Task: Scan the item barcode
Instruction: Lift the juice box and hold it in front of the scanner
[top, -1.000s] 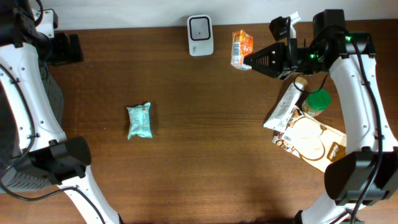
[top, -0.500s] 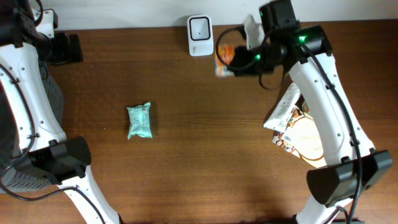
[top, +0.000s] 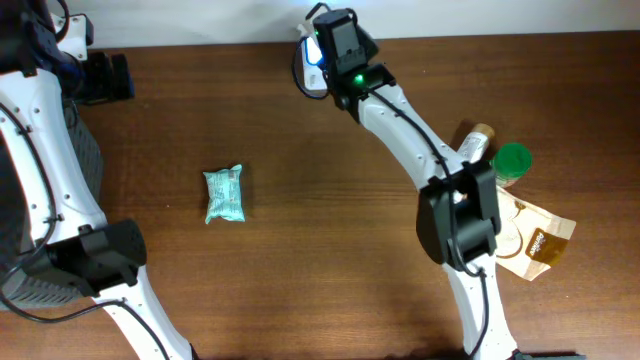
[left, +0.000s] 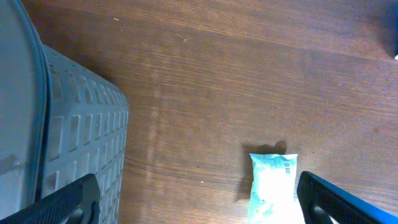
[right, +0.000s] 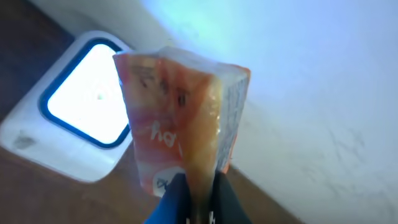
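Item 1. My right gripper (right: 194, 194): clamped tight on the lower edge of the orange carton (right: 180, 112). My arm reaches to the upper middle of the overhead frame, at the far edge of the table (top: 330, 250).

Item 2. Orange carton: held upright in the middle of the right wrist frame, one broad printed face and one narrow side showing. The print is too blurred to read. The carton stands in front of the scanner (right: 74, 121) and covers its right edge. I cannot tell whether the two touch.

Item 3. Scanner: white body, dark-rimmed window lit bright, at the left of the right wrist frame, against the pale wall (right: 311, 74). From overhead only its left part shows beside my wrist.

Item 4. My left gripper (left: 198, 186): fingers spread wide, nothing between them, above bare wood at the far upper left of the overhead frame.

Item 5. Teal packet (top: 224, 194): flat on the table, left of centre, well apart from both my grippers.

Item 6. Grey basket (left: 74, 137): ribbed wall, left side of the left wrist frame.

Item 7. Green-lidded jar (top: 512, 161) and brown pouch (top: 543, 240): right side of the table, close together, pouch below jar.
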